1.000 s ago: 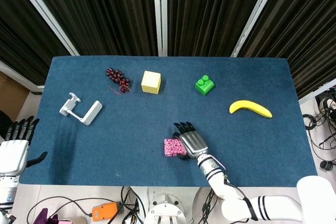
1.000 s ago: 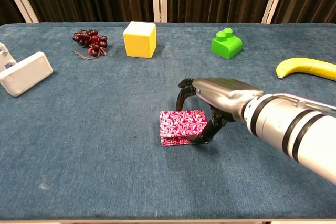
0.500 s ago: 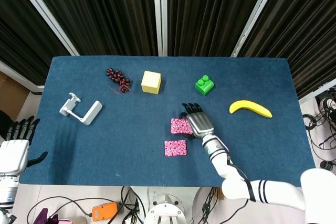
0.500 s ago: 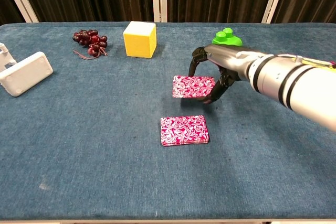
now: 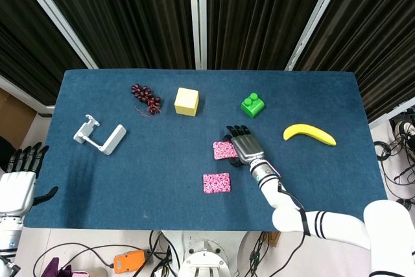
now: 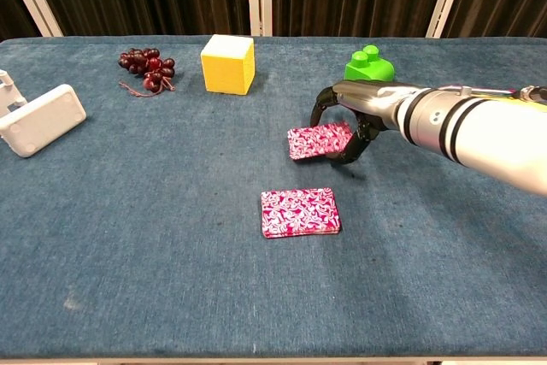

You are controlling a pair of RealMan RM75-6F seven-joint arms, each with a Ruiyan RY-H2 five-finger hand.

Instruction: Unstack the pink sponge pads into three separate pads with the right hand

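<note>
My right hand (image 5: 243, 146) (image 6: 359, 117) holds one pink sponge pad (image 5: 224, 150) (image 6: 314, 140) from above, slightly tilted and low over the cloth, near the table's middle. The rest of the pink sponge stack (image 5: 216, 183) (image 6: 299, 212) lies flat on the blue cloth, nearer the front edge and apart from the hand. How many pads it holds I cannot tell. My left hand (image 5: 18, 176) hangs off the table's left edge with its fingers spread and nothing in it.
A yellow cube (image 5: 186, 101), dark grapes (image 5: 146, 98) and a green toy block (image 5: 253, 105) sit along the back. A banana (image 5: 309, 135) lies at the right, a white bracket (image 5: 100, 135) at the left.
The right hand lifted the top pad off the stack, carried it away from the front edge, and now holds it lower and tilted. The remaining stack stayed in place.
</note>
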